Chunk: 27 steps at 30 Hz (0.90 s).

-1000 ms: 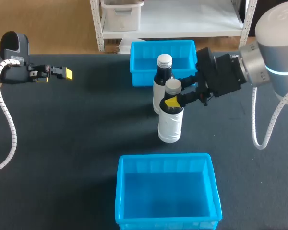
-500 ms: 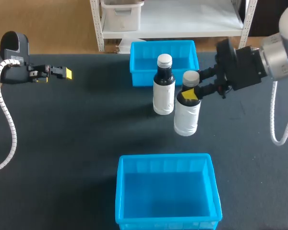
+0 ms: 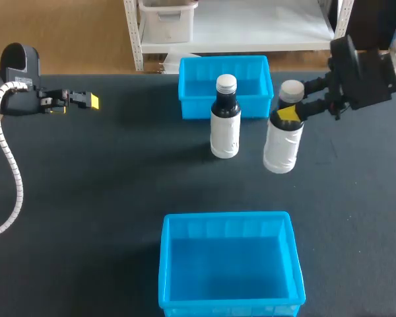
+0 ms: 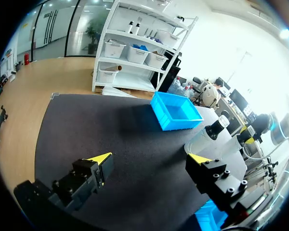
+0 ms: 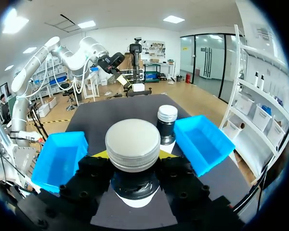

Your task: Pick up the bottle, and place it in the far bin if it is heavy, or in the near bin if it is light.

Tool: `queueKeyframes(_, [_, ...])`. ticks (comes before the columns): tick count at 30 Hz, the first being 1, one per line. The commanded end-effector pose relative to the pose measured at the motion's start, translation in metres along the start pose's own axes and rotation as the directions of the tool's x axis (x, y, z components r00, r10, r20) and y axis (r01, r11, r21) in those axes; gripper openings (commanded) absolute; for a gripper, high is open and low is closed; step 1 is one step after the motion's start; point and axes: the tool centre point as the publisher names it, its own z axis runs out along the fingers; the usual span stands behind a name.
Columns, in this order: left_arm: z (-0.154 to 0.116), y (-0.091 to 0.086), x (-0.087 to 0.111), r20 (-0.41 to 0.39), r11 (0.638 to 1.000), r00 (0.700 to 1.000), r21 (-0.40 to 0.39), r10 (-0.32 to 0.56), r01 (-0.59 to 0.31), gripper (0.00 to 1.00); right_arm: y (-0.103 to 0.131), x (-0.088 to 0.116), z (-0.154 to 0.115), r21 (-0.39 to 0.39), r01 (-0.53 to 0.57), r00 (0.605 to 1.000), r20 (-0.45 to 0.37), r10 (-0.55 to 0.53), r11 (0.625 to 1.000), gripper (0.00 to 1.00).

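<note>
Seen from above, the right arm [image 3: 363, 69] comes in from 3 o'clock, its jaws clenched on the neck of the bottle [image 3: 281, 142], which is held upright with its long axis vertical, just right of the tabletop's [image 3: 105, 198] centre. From this bottle the far bin [image 3: 193, 109] lies at about 10 o'clock and the near bin [image 3: 224, 216] at about 7 o'clock, while a second bottle [image 3: 225, 129] stands near it at 9 o'clock, not touching. The left arm [image 3: 26, 92] sits well apart at the tabletop's 9 o'clock edge, jaws released and empty

Matt table [image 3: 105, 191], glossy plastic near bin [image 3: 228, 271]
</note>
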Motion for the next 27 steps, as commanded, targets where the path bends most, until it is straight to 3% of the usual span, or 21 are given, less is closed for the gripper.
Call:
queueKeyframes(1, [0.0,0.0,0.0,0.0,1.0,1.0,0.0,0.0,0.0,1.0,-0.007,-0.004,-0.022,0.003,0.002,1.0,-0.004,-0.002,1.0,0.0])
queueKeyframes(12, [0.0,0.0,0.0,0.0,1.0,1.0,0.0,0.0,0.0,1.0,-0.046,-0.008,-0.046,0.001,0.006,1.0,0.008,-0.006,1.0,0.0])
queueKeyframes(27, [0.0,0.0,0.0,0.0,1.0,1.0,0.0,0.0,0.0,1.0,-0.097,-0.011,-0.053,-0.06,0.024,1.0,0.016,-0.023,0.998,0.0])
